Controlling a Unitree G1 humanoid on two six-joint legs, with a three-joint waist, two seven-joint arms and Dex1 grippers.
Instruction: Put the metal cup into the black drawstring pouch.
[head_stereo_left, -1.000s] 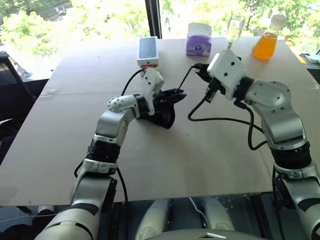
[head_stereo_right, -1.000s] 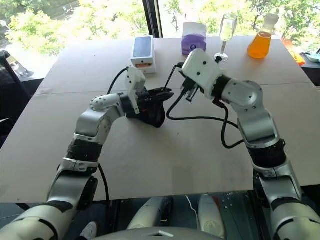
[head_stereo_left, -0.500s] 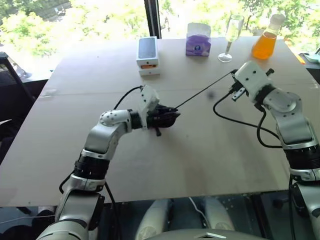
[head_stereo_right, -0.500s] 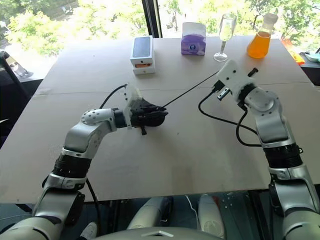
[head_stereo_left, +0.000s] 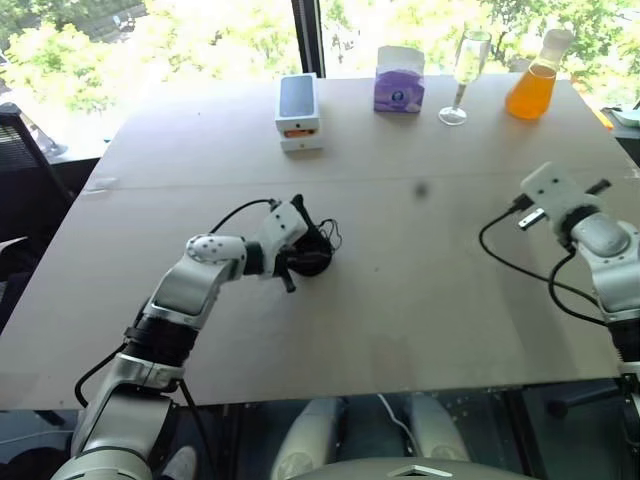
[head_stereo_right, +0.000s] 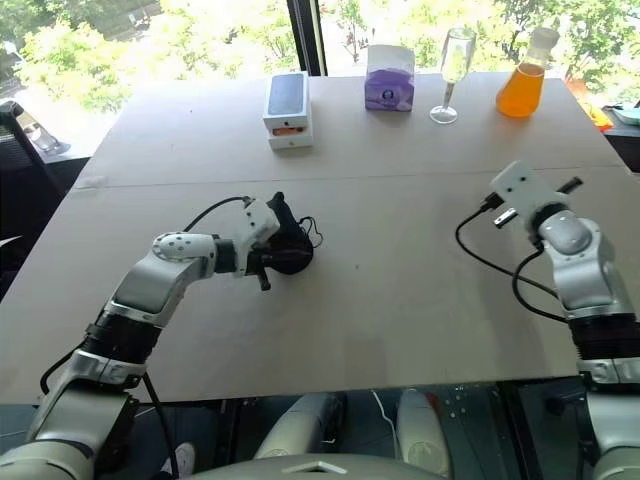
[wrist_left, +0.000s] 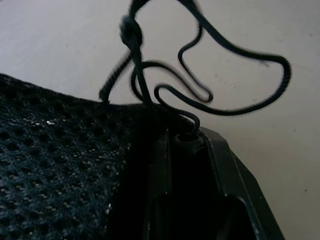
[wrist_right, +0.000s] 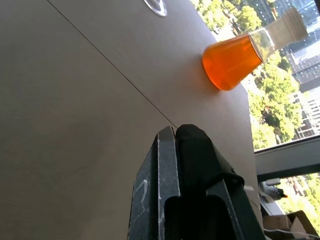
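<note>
We see the left gripper (head_stereo_right: 283, 262) has sunk to the table (head_stereo_right: 400, 300), clamped on the pouch (head_stereo_right: 288, 250), which now lies left of the table's centre with its cord (wrist_left: 220, 45) loose beside it; a second ago the pouch hung lifted. The right gripper (wrist_right: 175, 145) has let the cord go and swung far right, fingers pressed together, empty. Along the far edge: one box (head_stereo_right: 287, 108), one tissue pack (head_stereo_right: 389, 78), one glass (head_stereo_right: 449, 72), one flask (head_stereo_right: 522, 82). The cup we cannot tell
</note>
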